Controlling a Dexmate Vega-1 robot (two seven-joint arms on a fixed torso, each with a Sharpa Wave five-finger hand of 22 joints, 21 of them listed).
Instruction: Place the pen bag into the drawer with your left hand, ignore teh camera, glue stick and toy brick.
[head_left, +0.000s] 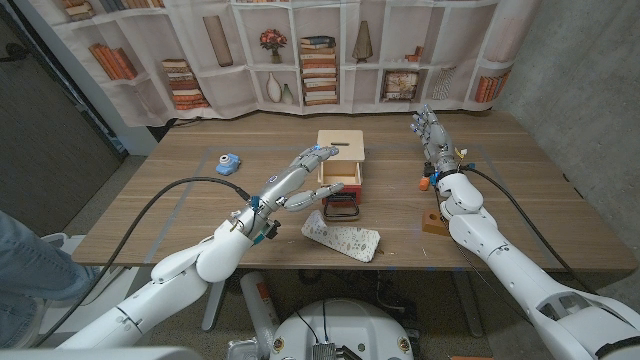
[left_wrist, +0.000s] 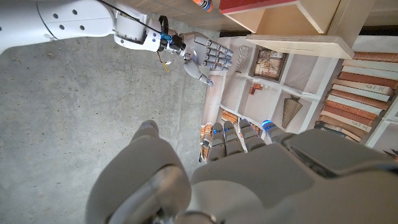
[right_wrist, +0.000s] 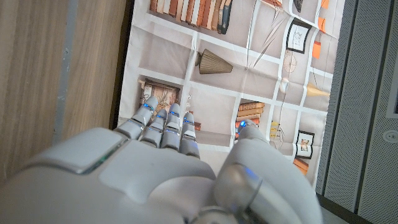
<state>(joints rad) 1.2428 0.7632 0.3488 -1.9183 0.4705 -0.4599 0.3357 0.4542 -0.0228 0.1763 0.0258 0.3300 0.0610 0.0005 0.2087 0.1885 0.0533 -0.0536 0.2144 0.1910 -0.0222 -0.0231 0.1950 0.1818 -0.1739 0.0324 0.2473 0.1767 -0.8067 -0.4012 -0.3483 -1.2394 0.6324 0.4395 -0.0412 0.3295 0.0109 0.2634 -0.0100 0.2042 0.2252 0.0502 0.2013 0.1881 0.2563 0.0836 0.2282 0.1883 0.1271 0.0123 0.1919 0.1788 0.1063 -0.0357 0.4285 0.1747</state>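
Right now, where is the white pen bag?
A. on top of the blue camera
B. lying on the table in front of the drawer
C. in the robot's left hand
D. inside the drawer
B: the pen bag lies on the table near its front edge, in front of the open drawer, while the left hand hovers above, holding nothing.

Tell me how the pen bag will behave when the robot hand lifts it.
The pen bag lies flat and slightly rumpled, so it is probably soft fabric that sags. It looks thin, likely light. It lies near the table edge, so a push could slide it off.
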